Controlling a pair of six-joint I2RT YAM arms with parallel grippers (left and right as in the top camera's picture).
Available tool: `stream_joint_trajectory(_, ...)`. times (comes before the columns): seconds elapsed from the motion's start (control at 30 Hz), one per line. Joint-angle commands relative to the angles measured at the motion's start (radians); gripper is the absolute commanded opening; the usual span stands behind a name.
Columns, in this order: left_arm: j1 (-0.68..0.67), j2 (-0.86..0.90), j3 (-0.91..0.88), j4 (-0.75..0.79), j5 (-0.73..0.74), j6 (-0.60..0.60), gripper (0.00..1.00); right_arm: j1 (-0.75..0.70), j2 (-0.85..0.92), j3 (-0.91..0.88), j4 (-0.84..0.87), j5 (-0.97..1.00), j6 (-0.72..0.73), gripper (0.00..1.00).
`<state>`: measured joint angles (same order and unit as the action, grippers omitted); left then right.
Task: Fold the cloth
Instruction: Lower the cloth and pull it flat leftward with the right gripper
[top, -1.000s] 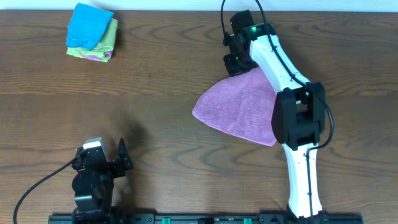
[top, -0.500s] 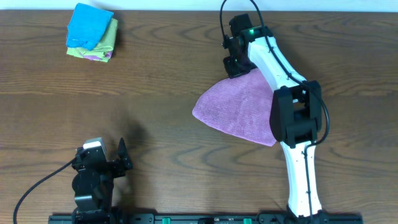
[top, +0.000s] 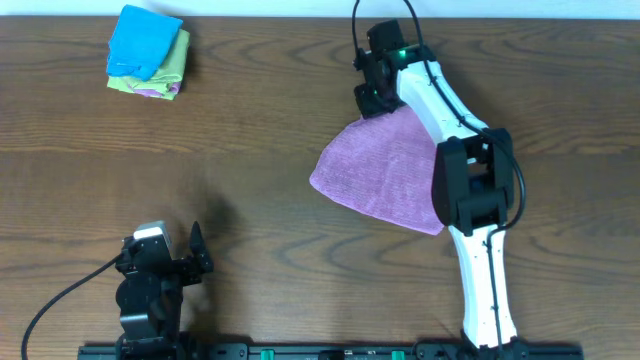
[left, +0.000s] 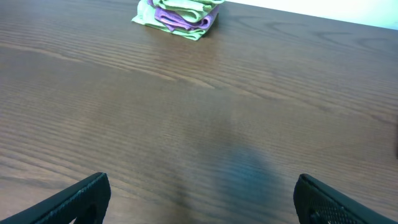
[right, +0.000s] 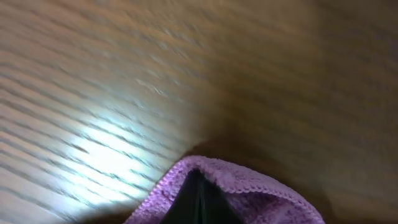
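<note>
Presently, largest to smallest.

Table (top: 250, 160): dark wood grain, occupied at only two spots.

Cloth (top: 385, 175): lilac, fuzzy, lying right of centre in a rough fan shape. Its broad, rounded side points toward the left and near edges of the table, and its narrow end runs to the far side under the right arm. It is not yet a neat fold; the outline is uneven and no straight hems are matched.

Right gripper (top: 372, 100): shut on the far corner of the cloth. In the wrist view the hemmed edge is seen wrapped over the closed fingers, with blurred table beyond. Whether the corner is lifted clear of the table cannot be told.

Left gripper (left: 205, 196): jaws wide apart, nothing between them, parked near the front-left edge, well apart from the cloth.

Stack of folded cloths (top: 148, 52): blue on top, green and a little purple beneath, at the far-left corner; not part of this step.

Step judged in hand: the pinched corner is being drawn out to spread the cloth flat.

To be done well:
- the corner should be kept low, so that the body of the cloth is not dragged;
- the corner should be drawn away from the other corners, so that the cloth lies open;
- the grip should be released only once the layer lies flat;
- the near edge could be pinned by the idle left gripper if sliding is noticed.
</note>
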<state>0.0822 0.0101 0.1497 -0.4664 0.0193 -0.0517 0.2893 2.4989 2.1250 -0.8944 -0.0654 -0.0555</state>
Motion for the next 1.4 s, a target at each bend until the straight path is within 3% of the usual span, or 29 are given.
stream_joint_trajectory(0.0,-0.004,-0.006,-0.018,-0.001,-0.007,0.004,0.95,0.042,0.023,0.001,0.031,-0.040,-0.013,0.01)
stream_joint_trajectory(0.43,-0.004,-0.006,-0.018,-0.001,-0.007,0.004,0.95,0.199,0.027,0.001,0.100,-0.046,-0.058,0.01)
stream_joint_trajectory(0.8,-0.004,-0.006,-0.018,-0.001,-0.007,0.004,0.95,0.240,0.027,0.003,0.147,-0.163,-0.057,0.01)
stream_joint_trajectory(0.97,-0.004,-0.006,-0.018,-0.001,-0.007,0.004,0.95,0.236,0.024,0.074,0.065,-0.148,-0.054,0.01)
stream_joint_trajectory(1.17,-0.004,-0.006,-0.018,-0.001,-0.007,0.004,0.95,0.213,0.016,0.235,-0.111,0.030,-0.054,0.01)
stream_joint_trajectory(1.37,-0.004,-0.006,-0.018,-0.001,-0.007,0.004,0.95,0.150,0.019,0.201,-0.177,0.033,-0.038,0.01)
